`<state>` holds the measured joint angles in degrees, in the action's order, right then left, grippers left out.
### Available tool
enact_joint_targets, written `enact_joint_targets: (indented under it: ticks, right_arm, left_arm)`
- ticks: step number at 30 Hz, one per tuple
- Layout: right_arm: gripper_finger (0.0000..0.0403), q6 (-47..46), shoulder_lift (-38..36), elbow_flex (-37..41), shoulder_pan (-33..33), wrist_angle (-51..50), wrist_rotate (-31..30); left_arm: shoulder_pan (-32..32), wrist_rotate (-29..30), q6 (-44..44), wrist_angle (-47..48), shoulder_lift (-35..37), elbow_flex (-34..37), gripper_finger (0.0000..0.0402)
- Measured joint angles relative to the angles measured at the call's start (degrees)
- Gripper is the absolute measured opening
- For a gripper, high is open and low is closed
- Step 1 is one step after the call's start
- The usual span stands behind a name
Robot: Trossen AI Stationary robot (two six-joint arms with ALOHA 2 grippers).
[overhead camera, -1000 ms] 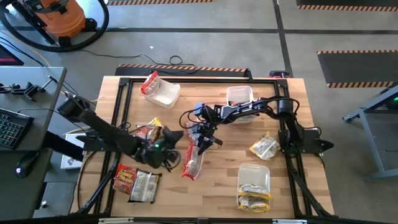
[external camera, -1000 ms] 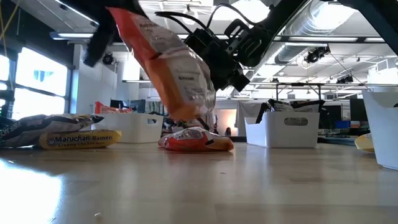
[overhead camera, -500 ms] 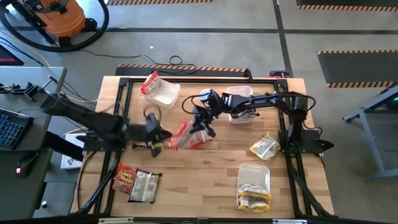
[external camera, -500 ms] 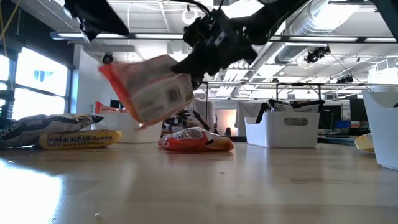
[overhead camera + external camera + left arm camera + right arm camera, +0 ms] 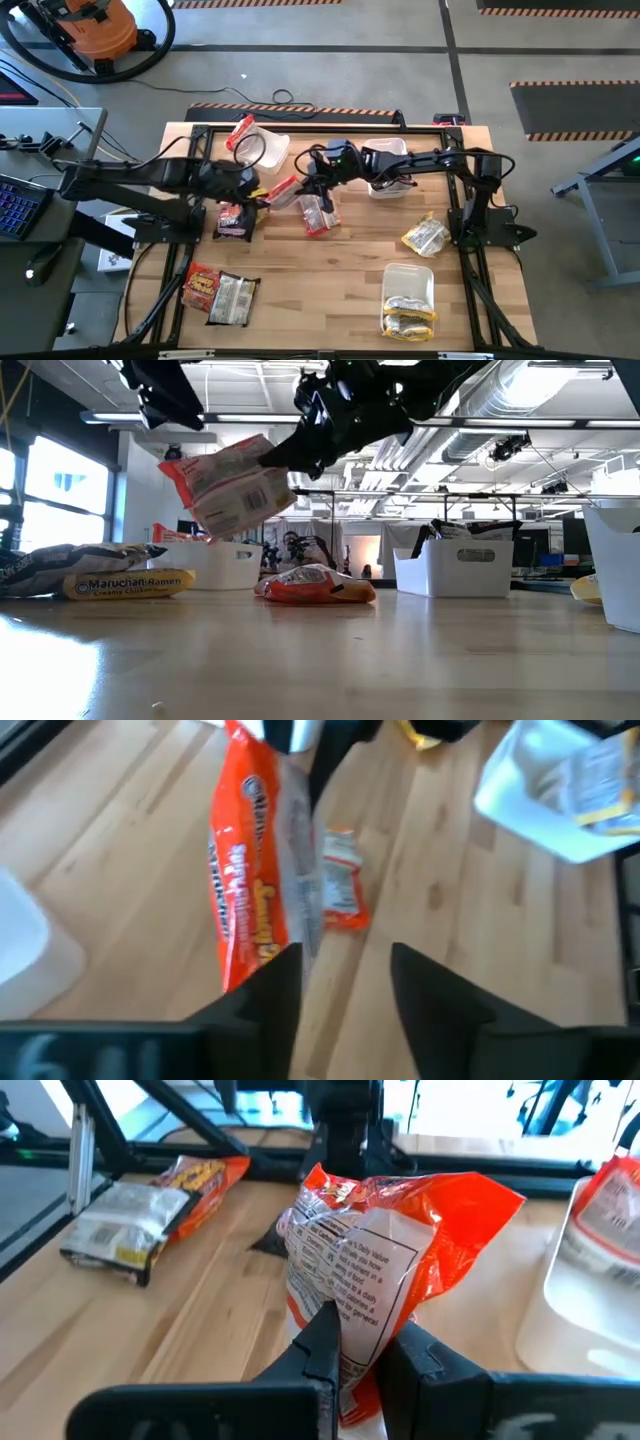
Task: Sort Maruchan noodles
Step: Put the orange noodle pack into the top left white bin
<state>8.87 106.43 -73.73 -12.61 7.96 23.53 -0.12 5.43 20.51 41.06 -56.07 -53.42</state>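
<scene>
Step in hand: red-orange Maruchan packet [image 5: 385, 1250] aloft, pinched in right hand [image 5: 362, 1348]; left hand [image 5: 345, 970] parted, empty, just beside. Next: carry to matching white bin [image 5: 265, 150], release.

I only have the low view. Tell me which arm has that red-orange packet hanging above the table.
Observer: The right end effector has it. Its wrist view shows the fingers pinched on the red-orange packet.
Operator: Report the left one.
Observer: The left end effector is open. The packet hangs ahead of its fingers, not between them.
Operator: Name a bin for it.
Observer: From above, the white bin nearest the left end effector has a leaning red packet at its rim, so probably that one.
</scene>
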Motion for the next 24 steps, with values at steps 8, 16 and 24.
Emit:
enact_joint_targets:
  ticks: [8,16,24]
  right_arm:
    - [0.0020,0.01,0.00,-0.24,0.30,2.63,-0.04]
    - [0.0020,0.10,0.02,-0.24,0.38,2.92,-0.15]
    - [0.0020,0.43,0.02,-0.24,0.38,3.39,0.02]
  left_arm:
    - [4.04,-0.90,-6.38,2.90,-7.51,-5.17,0.0233]
    - [6.53,-2.86,-11.35,3.42,-14.73,-7.19,0.0250]
    - [6.49,-0.20,-13.16,12.06,-15.79,-15.38,0.0244]
